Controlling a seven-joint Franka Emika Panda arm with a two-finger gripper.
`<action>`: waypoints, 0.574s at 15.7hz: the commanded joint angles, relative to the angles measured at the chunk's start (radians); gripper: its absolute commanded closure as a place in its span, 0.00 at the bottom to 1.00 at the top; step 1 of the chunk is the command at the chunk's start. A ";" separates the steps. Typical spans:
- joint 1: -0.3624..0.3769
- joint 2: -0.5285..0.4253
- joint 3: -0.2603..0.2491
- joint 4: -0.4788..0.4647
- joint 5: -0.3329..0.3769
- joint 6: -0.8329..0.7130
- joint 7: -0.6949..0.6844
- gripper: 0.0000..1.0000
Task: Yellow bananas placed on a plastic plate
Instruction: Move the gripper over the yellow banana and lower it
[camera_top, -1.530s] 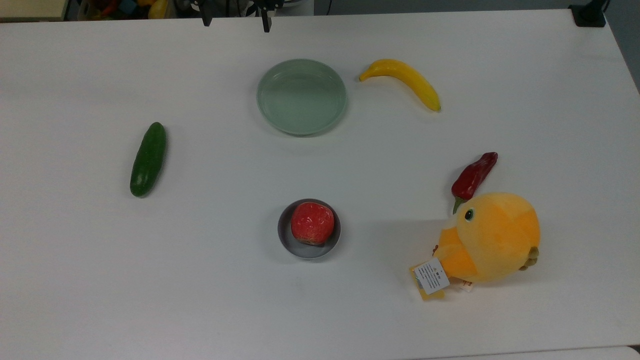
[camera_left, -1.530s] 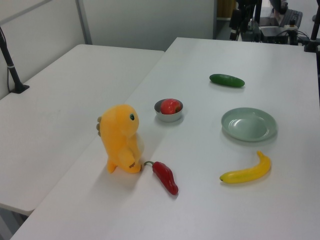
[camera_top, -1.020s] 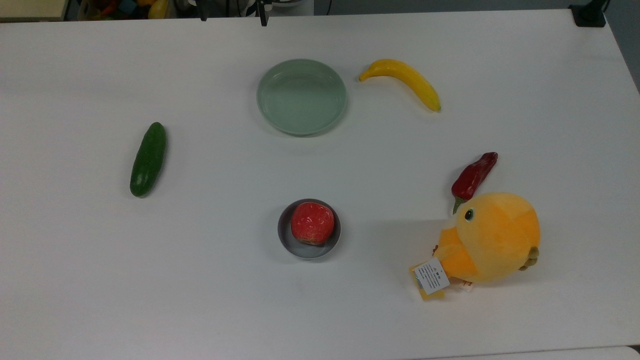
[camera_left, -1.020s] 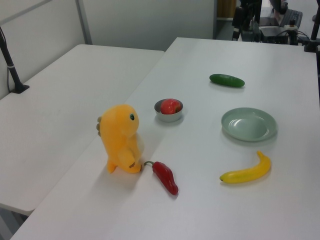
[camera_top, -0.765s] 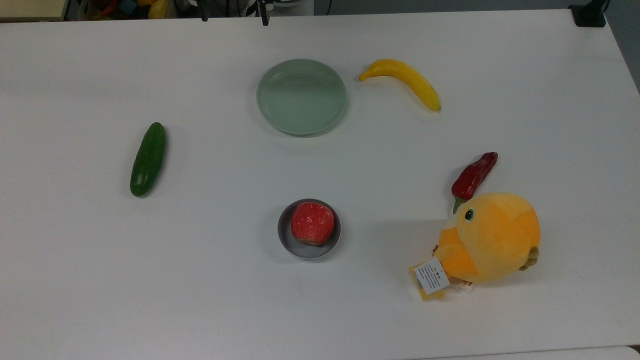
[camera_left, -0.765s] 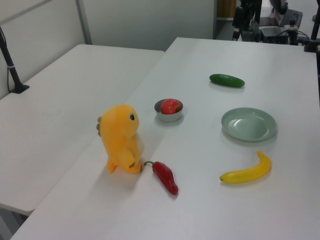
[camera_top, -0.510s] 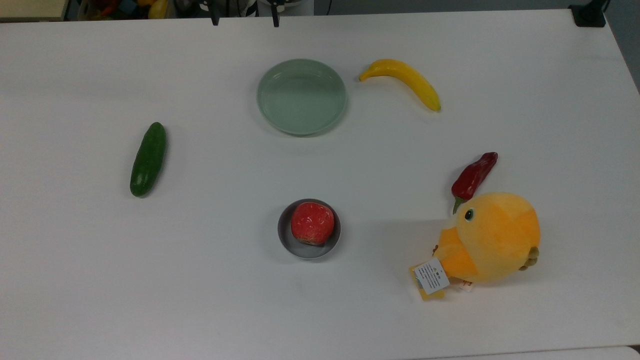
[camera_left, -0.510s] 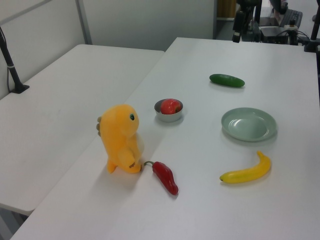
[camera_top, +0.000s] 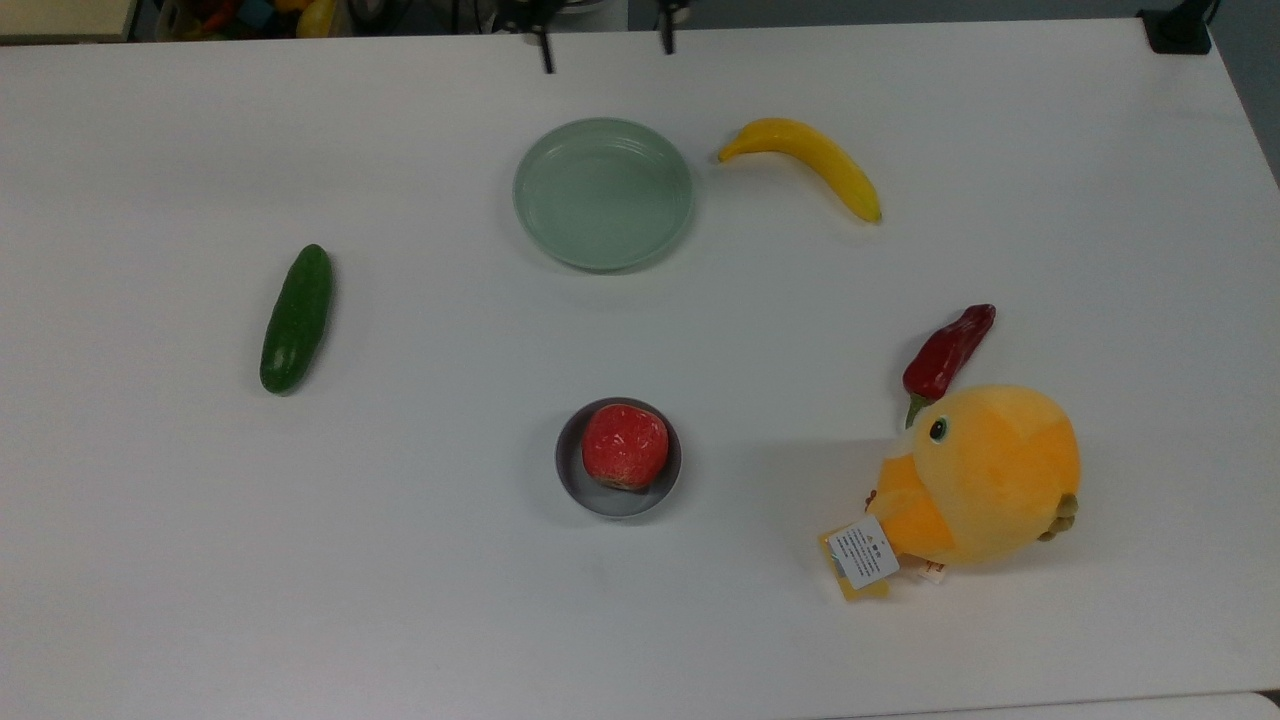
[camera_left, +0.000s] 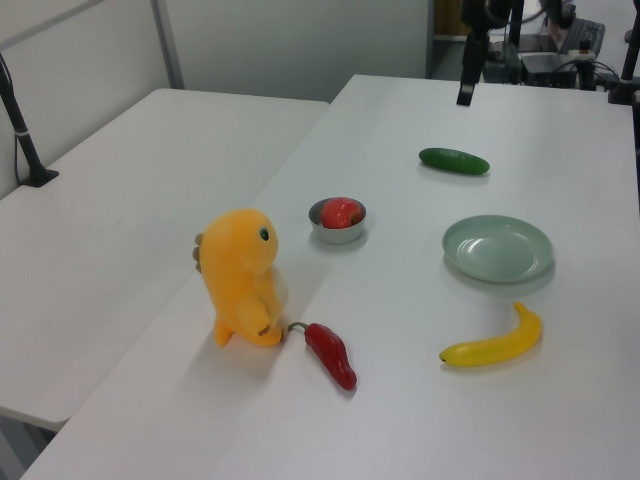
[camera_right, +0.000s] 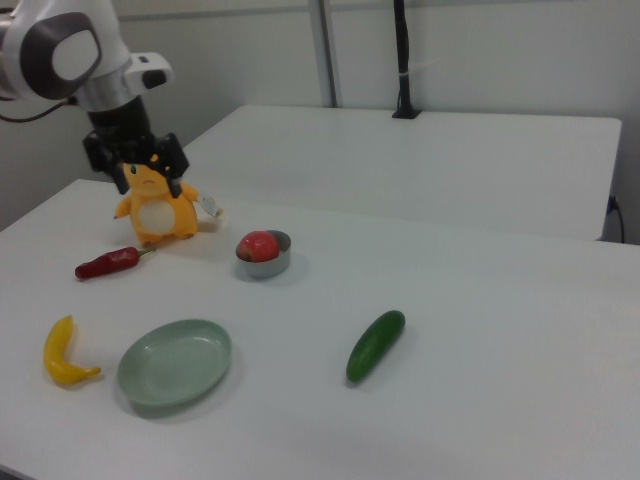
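Note:
The yellow banana (camera_top: 805, 165) (camera_left: 495, 340) (camera_right: 60, 355) lies flat on the white table, just off the top view's right of the plastic plate. The pale mint-green plate (camera_top: 603, 193) (camera_left: 498, 248) (camera_right: 175, 362) holds nothing. My gripper (camera_top: 607, 45) (camera_right: 148, 185) hangs high over the table's far edge in the top view, beyond the plate. Its two dark fingers stand wide apart with nothing between them. It touches neither the banana nor the plate.
A green cucumber (camera_top: 296, 318) lies at the top view's left. A dark grey bowl (camera_top: 618, 495) holds a red fruit (camera_top: 625, 445). A red chili pepper (camera_top: 948, 350) and an orange plush toy (camera_top: 985, 475) sit at the top view's right. A second table (camera_left: 120, 200) adjoins.
The gripper has shifted along the far edge toward the top view's right and reaches further into view. Everything on the table has stayed put.

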 joint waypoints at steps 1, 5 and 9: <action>0.092 -0.034 0.011 -0.077 0.007 0.027 -0.067 0.00; 0.185 -0.012 0.026 -0.103 0.007 0.033 -0.074 0.00; 0.280 0.048 0.031 -0.103 -0.020 0.038 -0.074 0.00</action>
